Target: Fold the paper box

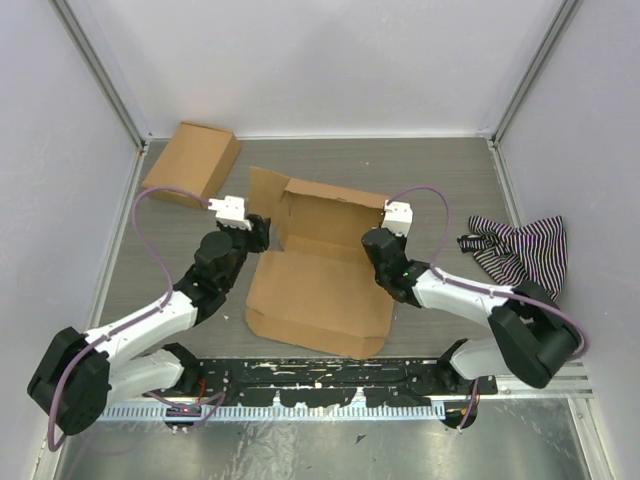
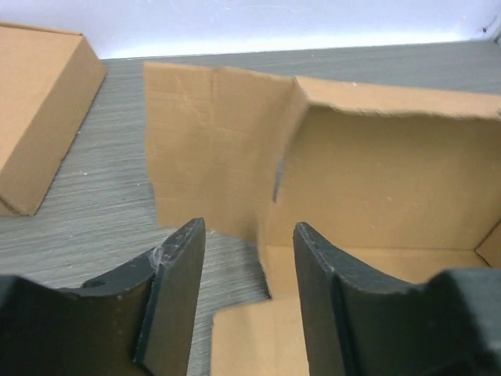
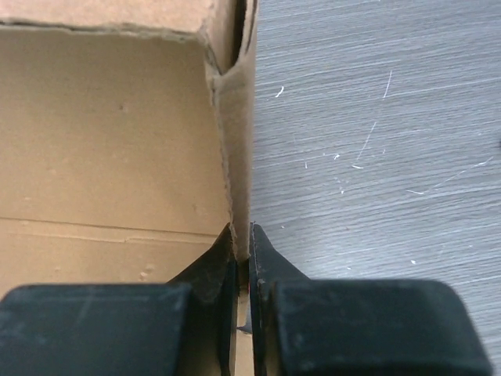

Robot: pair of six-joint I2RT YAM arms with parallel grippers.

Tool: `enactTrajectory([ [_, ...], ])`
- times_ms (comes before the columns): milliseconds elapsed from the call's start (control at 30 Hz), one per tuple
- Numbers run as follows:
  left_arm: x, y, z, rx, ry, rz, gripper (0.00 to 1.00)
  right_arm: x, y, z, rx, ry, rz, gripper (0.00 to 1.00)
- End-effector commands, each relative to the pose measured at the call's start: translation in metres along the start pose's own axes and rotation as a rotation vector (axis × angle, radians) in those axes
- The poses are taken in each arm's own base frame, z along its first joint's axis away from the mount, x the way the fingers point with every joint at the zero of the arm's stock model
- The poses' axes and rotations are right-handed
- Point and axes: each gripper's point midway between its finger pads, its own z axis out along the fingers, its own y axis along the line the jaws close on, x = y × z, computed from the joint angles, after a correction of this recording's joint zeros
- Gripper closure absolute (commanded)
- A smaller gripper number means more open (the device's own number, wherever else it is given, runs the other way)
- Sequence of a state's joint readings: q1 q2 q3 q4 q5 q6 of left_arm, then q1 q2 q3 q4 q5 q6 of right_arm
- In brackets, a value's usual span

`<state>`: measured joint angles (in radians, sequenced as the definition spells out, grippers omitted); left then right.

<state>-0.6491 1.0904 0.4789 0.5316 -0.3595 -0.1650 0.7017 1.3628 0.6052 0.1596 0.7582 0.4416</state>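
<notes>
The paper box [image 1: 318,285] is a brown die-cut mailer lying mid-table. Its back wall [image 1: 330,222] stands upright, a left flap [image 1: 263,205] splays outward, and the front panel lies flat. My right gripper [image 1: 385,240] is shut on the box's upright right side wall [image 3: 241,149], pinching its edge between the fingers [image 3: 266,258]. My left gripper [image 1: 262,232] is open and empty at the box's left rear corner; its fingers [image 2: 176,282] straddle the corner [image 2: 274,196] without touching it.
A smaller ready-made brown cardboard box [image 1: 192,162] sits at the back left, also in the left wrist view [image 2: 43,110]. A striped cloth [image 1: 520,250] lies at the right. Metal frame posts and white walls enclose the grey table [image 1: 440,170].
</notes>
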Motion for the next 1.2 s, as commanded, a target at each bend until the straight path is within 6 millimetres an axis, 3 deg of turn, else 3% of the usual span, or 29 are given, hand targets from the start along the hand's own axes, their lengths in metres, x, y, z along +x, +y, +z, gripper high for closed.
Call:
enactTrajectory([
  [0,-0.044,0.021,-0.006,-0.130,-0.107,-0.020,0.37,-0.016,-0.006,-0.017,-0.058,-0.025,-0.072,0.99],
  [67,-0.060,0.042,-0.008,-0.249,-0.149,-0.021,0.26,-0.015,-0.014,-0.024,-0.063,-0.023,-0.091,0.99],
  [167,-0.071,0.066,0.005,-0.342,-0.119,-0.017,0.26,-0.019,-0.031,-0.034,-0.069,-0.031,-0.081,0.99],
  [400,-0.064,0.117,0.036,-0.479,-0.057,-0.119,0.32,-0.033,-0.068,-0.044,-0.064,-0.053,0.051,0.99],
  [500,-0.048,0.139,0.054,-0.485,-0.015,-0.180,0.34,-0.034,-0.071,-0.044,-0.085,-0.051,0.082,0.99],
  [667,-0.013,0.118,0.092,-0.294,0.084,-0.213,0.43,-0.037,-0.069,-0.045,-0.104,-0.055,0.089,0.99],
  [900,0.028,0.106,0.118,-0.194,0.057,-0.260,0.47,-0.044,-0.072,-0.047,-0.112,-0.075,0.109,0.99],
  [967,0.034,0.097,0.121,-0.137,0.065,-0.270,0.48,-0.045,-0.071,-0.047,-0.119,-0.073,0.110,0.99],
  [1167,0.026,0.048,0.114,0.134,0.005,-0.382,0.52,-0.044,-0.069,-0.045,-0.132,-0.067,0.111,0.99],
])
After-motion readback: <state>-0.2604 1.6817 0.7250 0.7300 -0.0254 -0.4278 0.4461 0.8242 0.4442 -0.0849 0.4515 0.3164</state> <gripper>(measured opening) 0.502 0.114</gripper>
